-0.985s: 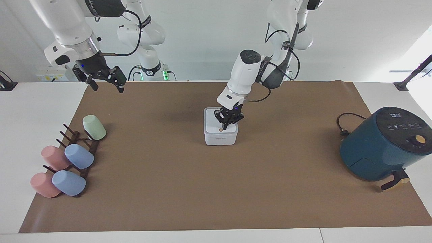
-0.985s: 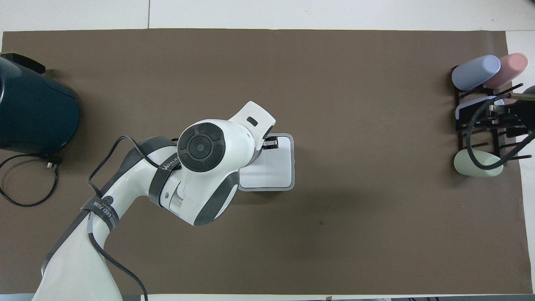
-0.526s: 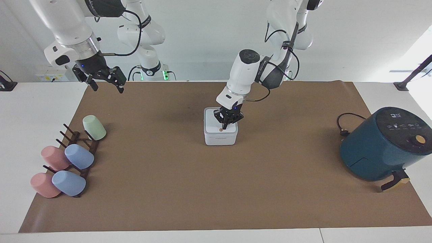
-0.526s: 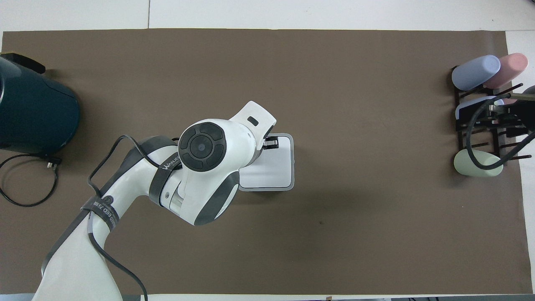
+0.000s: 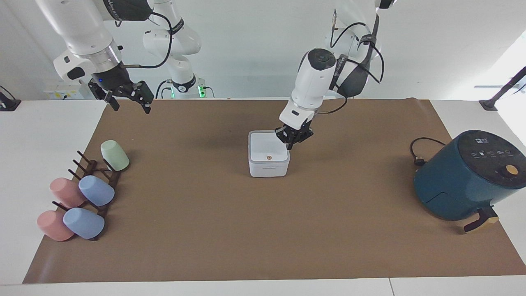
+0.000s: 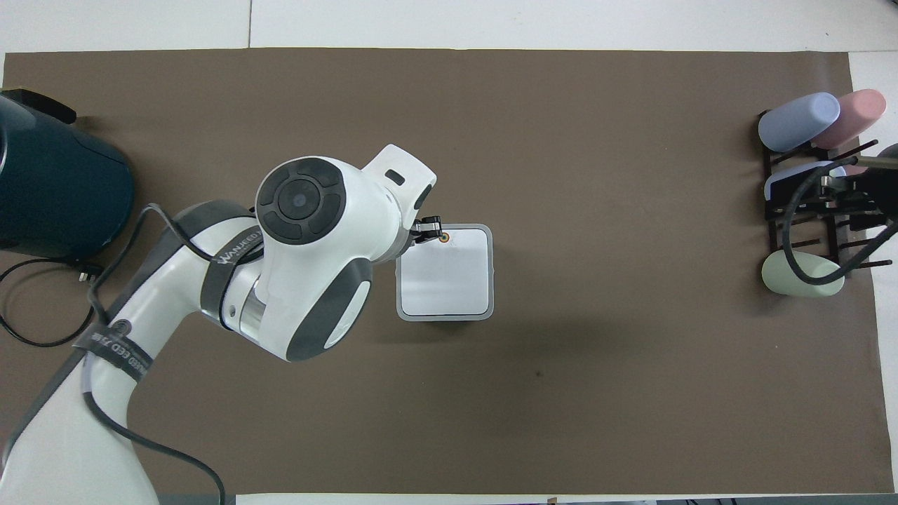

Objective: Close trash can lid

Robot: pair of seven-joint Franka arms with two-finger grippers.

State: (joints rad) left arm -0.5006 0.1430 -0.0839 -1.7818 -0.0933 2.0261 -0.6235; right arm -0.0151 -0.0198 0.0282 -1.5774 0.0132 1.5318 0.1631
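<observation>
With lid (image 5: 267, 151) flat on can (image 5: 269, 168), light stiff plastic; left gripper (image 5: 294, 139) at 2 o'clock, fingers unclear; right gripper (image 5: 128, 98) spread, waits.

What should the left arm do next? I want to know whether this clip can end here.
Probably just lift the left gripper up and away toward its base. The lid lies flat on the trash can, so it looks shut, and the gripper hangs beside the can's edge, touching nothing. The right gripper waits above the cup rack.
</observation>
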